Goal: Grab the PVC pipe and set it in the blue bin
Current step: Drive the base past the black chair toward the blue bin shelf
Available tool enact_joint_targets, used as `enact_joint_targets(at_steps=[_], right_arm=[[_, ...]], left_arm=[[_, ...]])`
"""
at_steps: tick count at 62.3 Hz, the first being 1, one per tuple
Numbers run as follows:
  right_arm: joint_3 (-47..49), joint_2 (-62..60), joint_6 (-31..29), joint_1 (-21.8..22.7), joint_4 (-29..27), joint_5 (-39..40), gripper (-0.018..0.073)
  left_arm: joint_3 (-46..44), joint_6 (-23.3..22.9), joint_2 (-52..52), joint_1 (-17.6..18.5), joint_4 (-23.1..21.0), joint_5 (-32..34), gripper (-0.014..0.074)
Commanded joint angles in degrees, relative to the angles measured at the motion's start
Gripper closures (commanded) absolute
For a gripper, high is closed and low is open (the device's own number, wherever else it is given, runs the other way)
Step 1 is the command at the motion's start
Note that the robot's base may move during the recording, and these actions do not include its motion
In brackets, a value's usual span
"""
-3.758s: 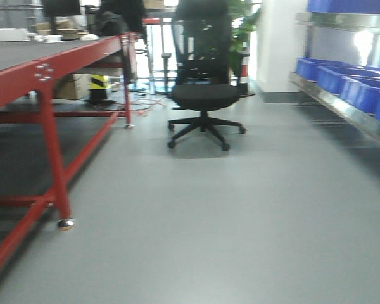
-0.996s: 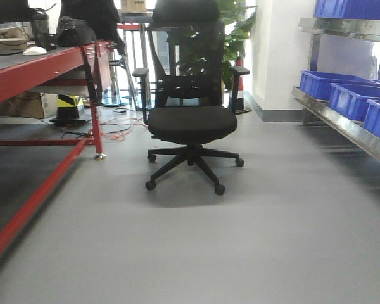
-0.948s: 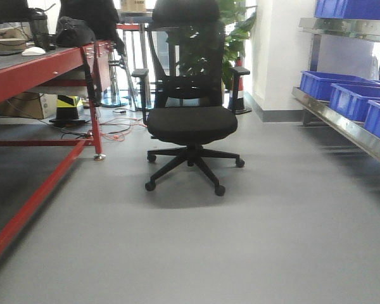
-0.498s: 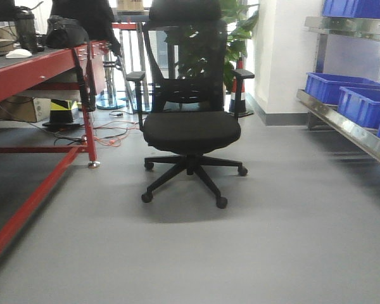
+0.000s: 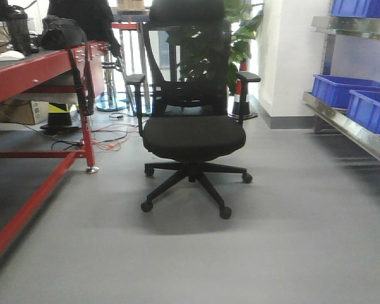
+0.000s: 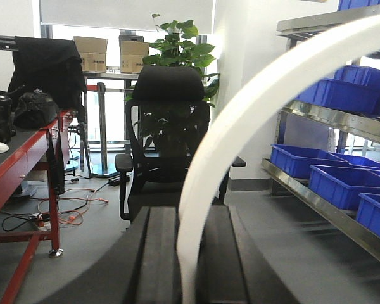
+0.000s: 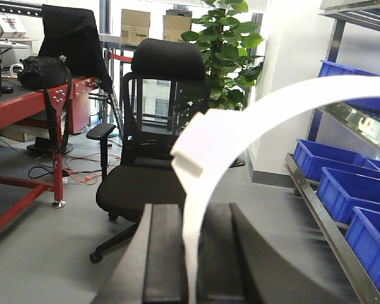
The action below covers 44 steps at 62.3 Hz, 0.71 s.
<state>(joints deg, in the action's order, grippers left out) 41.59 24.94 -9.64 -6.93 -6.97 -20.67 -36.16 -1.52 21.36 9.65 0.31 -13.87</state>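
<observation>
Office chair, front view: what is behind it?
Behind the chair, a leafy plant shows around the backrest and a striped cone stands past the armrest. The plant's pot is covered.

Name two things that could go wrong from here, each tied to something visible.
1. The office chair stands dead ahead in the front view; driving straight on could hit it.
2. The left jaws' white arc and the right jaws' notched white piece arch far beyond the grip; a jolt might shake them loose before the blue bins.
</observation>
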Motion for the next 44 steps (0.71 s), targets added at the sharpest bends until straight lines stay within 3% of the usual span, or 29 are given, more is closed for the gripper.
enact_joint_targets(at_steps=[1, 44], right_arm=[[0.0, -0.2, -0.3, 0.0, 0.4, 1.6, 0.0721], [0.0, -0.2, -0.3, 0.0, 0.4, 1.6, 0.0721]], left_arm=[[-0.1, -0.2, -0.2, 0.4, 0.1, 1.7, 0.0707], [-0.1, -0.2, -0.2, 0.4, 0.1, 1.7, 0.0707]])
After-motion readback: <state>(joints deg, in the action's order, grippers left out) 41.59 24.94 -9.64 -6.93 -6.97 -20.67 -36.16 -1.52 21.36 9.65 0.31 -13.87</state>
